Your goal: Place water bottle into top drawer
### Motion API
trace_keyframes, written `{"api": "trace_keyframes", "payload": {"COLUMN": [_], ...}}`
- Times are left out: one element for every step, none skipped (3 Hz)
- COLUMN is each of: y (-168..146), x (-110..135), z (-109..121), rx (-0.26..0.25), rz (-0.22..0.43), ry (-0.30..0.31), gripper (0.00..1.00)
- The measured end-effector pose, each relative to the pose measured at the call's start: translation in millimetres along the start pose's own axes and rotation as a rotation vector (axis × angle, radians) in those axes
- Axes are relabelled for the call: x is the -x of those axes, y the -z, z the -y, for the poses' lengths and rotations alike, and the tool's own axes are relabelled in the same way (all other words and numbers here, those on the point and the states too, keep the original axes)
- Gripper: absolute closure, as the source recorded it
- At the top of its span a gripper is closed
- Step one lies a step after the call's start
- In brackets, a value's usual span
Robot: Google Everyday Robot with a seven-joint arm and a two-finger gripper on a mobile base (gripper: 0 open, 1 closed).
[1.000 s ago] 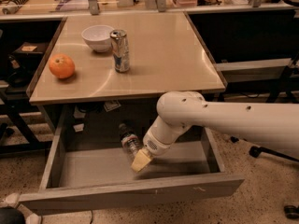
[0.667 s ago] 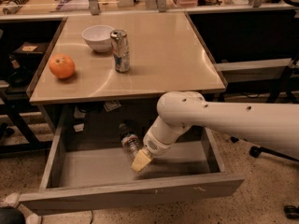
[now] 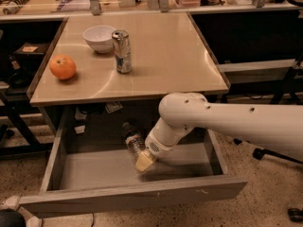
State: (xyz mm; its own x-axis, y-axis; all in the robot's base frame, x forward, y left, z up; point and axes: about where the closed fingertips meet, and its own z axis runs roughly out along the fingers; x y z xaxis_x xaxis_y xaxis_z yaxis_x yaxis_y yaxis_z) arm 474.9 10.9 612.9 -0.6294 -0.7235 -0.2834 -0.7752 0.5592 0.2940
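Top drawer (image 3: pixel 132 198) pulled fully out beneath the table (image 3: pixel 170 56), with its flat grey front at 6 o'clock in my view. The white arm (image 3: pixel 236 124) reaches in from 3 o'clock, bends down below the table edge and puts the gripper (image 3: pixel 143 161) low inside the drawer, near the middle of its floor. The water bottle (image 3: pixel 133 141) is inside the drawer, tilted, with its upper end towards 11 o'clock, right against the gripper on its 11 o'clock side. I cannot tell whether the gripper is clamped on it or slack. On the table top there is an orange (image 3: pixel 62 66) at 9 o'clock, a white bowl (image 3: pixel 99 37) at 11 o'clock, and a metal can (image 3: pixel 122 51) upright just beside the bowl at its 4 o'clock.
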Motion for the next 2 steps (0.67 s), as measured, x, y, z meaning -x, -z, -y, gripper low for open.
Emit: {"api": "trace_keyframes", "payload": {"y": [0.0,0.0], "x": [0.0,0.0], "z": [0.0,0.0], "rx": [0.0,0.0], "rz": [0.0,0.0], "ry": [0.0,0.0], "gripper": [0.0,0.0]}}
